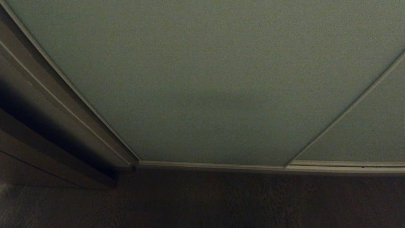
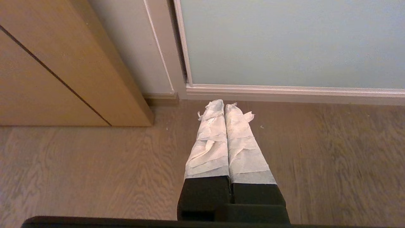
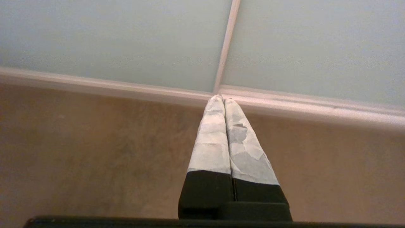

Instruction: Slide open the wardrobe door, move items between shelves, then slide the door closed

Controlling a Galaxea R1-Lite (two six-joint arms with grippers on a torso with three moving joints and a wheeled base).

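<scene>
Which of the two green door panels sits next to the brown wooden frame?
The wide left panel; the other panel lies beyond the thin divider, away from the frame.

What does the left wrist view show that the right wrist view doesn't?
Only the left wrist: a tan wooden cabinet side, the pale grey wardrobe frame post and the shut left gripper.

Only the right wrist: the slim light metal seam between two panels and the shut right gripper.

Both: the matte pale grey-green sliding door, its light bottom rail and brown wood-grain floor.
</scene>
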